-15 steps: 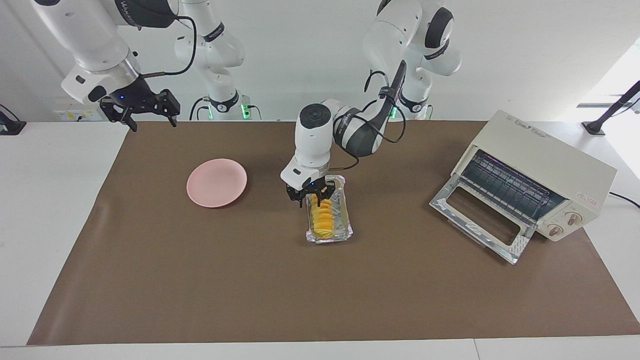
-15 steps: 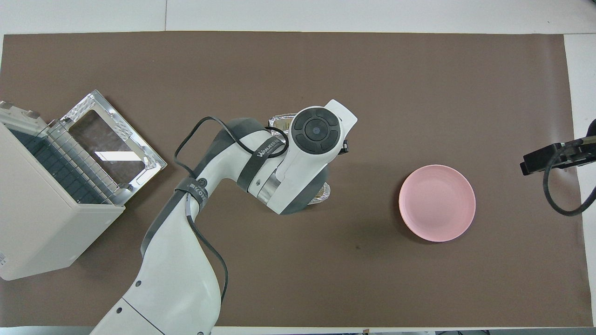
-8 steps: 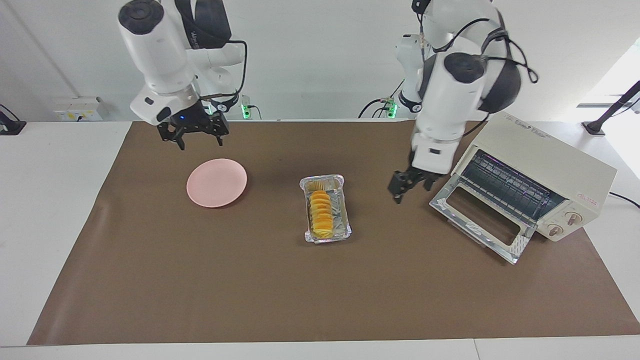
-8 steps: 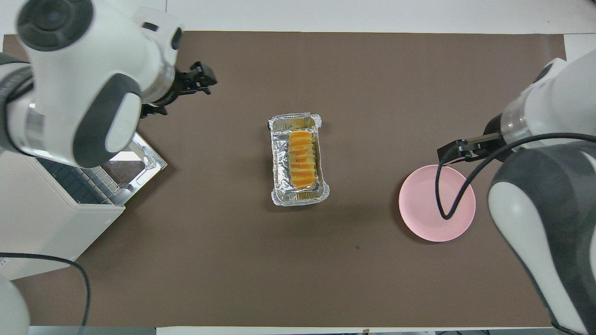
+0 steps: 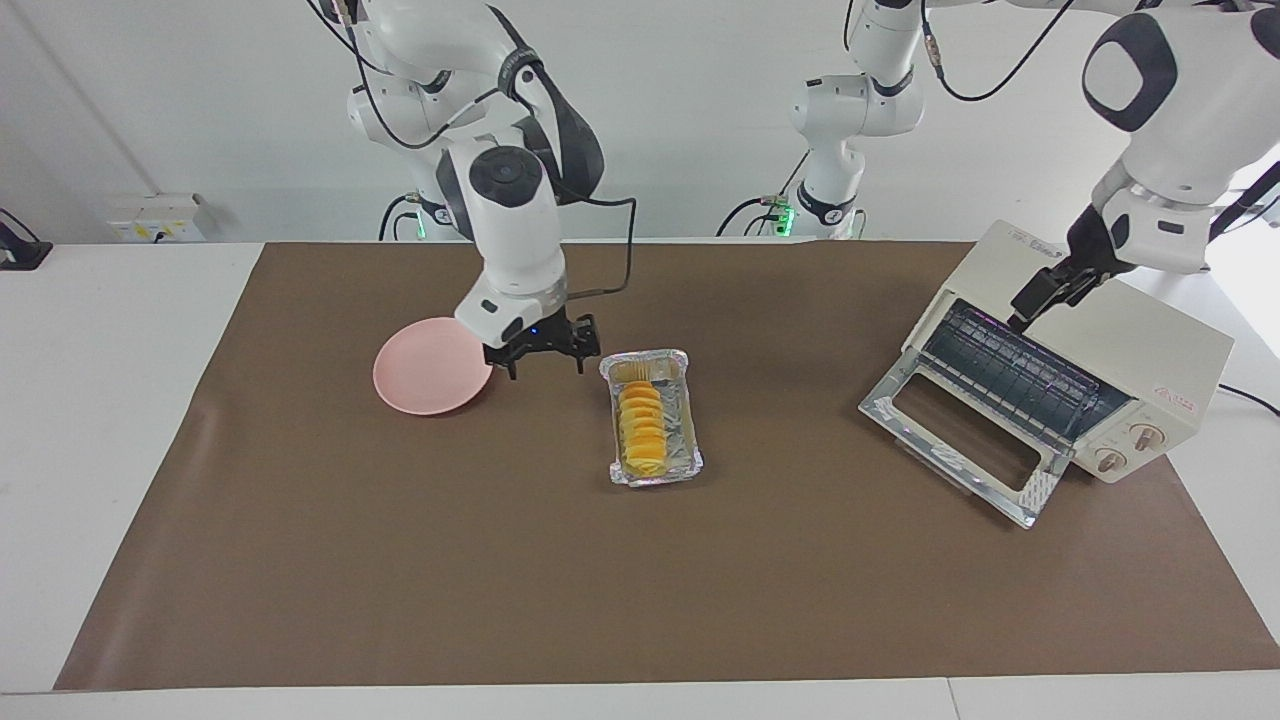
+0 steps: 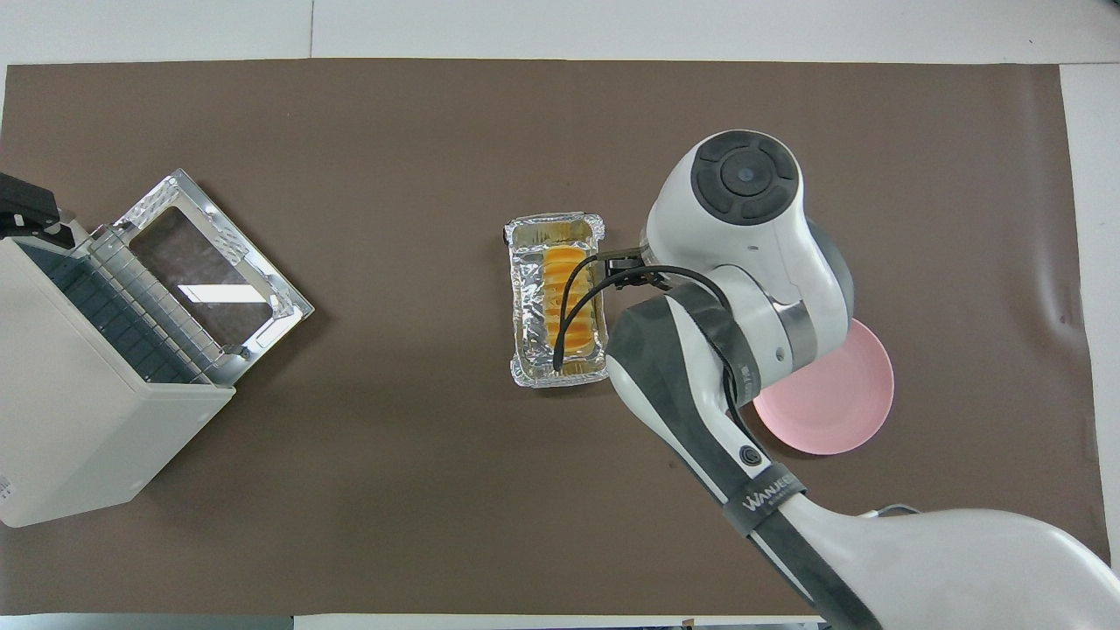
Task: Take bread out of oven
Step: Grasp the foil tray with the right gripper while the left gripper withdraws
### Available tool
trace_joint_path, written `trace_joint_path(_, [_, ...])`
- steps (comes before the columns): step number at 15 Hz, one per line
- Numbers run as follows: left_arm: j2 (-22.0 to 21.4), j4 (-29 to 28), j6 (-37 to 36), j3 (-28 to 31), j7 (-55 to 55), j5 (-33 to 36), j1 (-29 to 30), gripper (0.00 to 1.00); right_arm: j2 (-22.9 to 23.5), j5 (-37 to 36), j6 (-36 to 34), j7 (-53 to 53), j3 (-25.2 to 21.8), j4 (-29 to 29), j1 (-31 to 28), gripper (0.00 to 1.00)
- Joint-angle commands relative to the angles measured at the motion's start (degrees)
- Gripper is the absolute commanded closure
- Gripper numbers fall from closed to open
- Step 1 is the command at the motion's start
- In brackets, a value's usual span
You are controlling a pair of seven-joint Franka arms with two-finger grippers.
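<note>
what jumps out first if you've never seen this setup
The golden bread in a crinkled foil tray mid-table, already out of the oven, whose door hangs open at the left arm's end. The right gripper hovers between the tray and a pink plate; the left gripper is over the oven's top.

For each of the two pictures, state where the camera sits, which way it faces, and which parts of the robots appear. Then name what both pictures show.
Facing view: high across the table, looking at the robots; both arms and bases, right gripper, left gripper.
Overhead view: above the robots' end, looking steeply down; mainly the right arm.
Shared: bread in foil tray, plate, open oven.
</note>
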Motion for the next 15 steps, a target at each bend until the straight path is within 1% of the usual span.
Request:
trace_joint_path(1, [-4.53, -2.62, -4.97, -0.8, 2.47, -0.11, -0.56, 0.0, 9.19, -0.46, 2.84, 3.65, -0.31, 7.71, 1.86, 0.0])
trace_joint_path(2, [-5.49, -3.58, -4.89, -0.8, 3.44, -0.11, -0.47, 0.0, 9.99, -0.46, 5.21, 4.09, -0.31, 7.36, 1.95, 0.0])
trace_joint_path(3, [-5.24, -3.33, -3.24, -0.8, 5.45, -0.02, -0.38, 0.0, 10.52, -0.55, 6.02, 4.1, -0.31, 7.18, 1.95, 0.0])
trace_joint_path(4, [-5.41, -3.41, -3.31, -0.97, 6.77, -0.11, -0.38, 0.0, 11.05, -0.63, 6.46, 4.1, -0.31, 7.0, 1.95, 0.0])
trace_joint_path(5, [-6.28, -4.2, -4.18, -1.24, 6.79, -0.11, -0.55, 0.0, 11.75, -0.81, 8.3, 4.1, -0.39, 5.7, 2.21, 0.0])
trace_joint_path(6, [-6.47, -4.12, -4.27, -1.41, 6.52, -0.11, -0.9, 0.0, 11.67, -1.68, 10.23, 3.93, -0.4, 3.25, 2.39, 0.05])
trace_joint_path(8, [-6.47, -3.68, -4.28, -1.5, 7.05, -0.11, -1.08, 0.0, 11.4, -4.23, 11.48, 3.84, -0.4, 1.29, 3.01, 0.35])
trace_joint_path(9, [-6.47, -3.42, -4.45, -1.59, 7.05, -0.29, -1.08, 0.0, 11.32, -4.59, 11.57, 3.84, -0.4, 1.03, 3.01, 0.6])
trace_joint_path(10, [-6.47, -3.42, -4.54, -1.59, 7.05, -0.29, -1.08, 0.0, 11.32, -4.59, 11.65, 3.92, -0.4, 1.03, 3.09, 0.93])
trace_joint_path(11, [-6.56, -3.76, -4.02, -1.94, 7.05, -0.29, -1.08, 0.0, 11.23, -4.59, 11.57, 4.1, -0.48, 1.03, 3.18, 1.0])
trace_joint_path(13, [-6.56, -3.42, -5.06, -2.12, 7.05, -0.29, -1.26, 0.0, 11.32, -4.59, 11.57, 4.1, -0.48, 1.2, 3.18, 1.0])
trace_joint_path(15, [-6.64, -4.11, -3.32, -2.73, 7.14, -0.37, -1.26, 0.0, 11.32, -4.59, 11.48, 4.1, -0.4, 1.73, 3.18, 1.0])
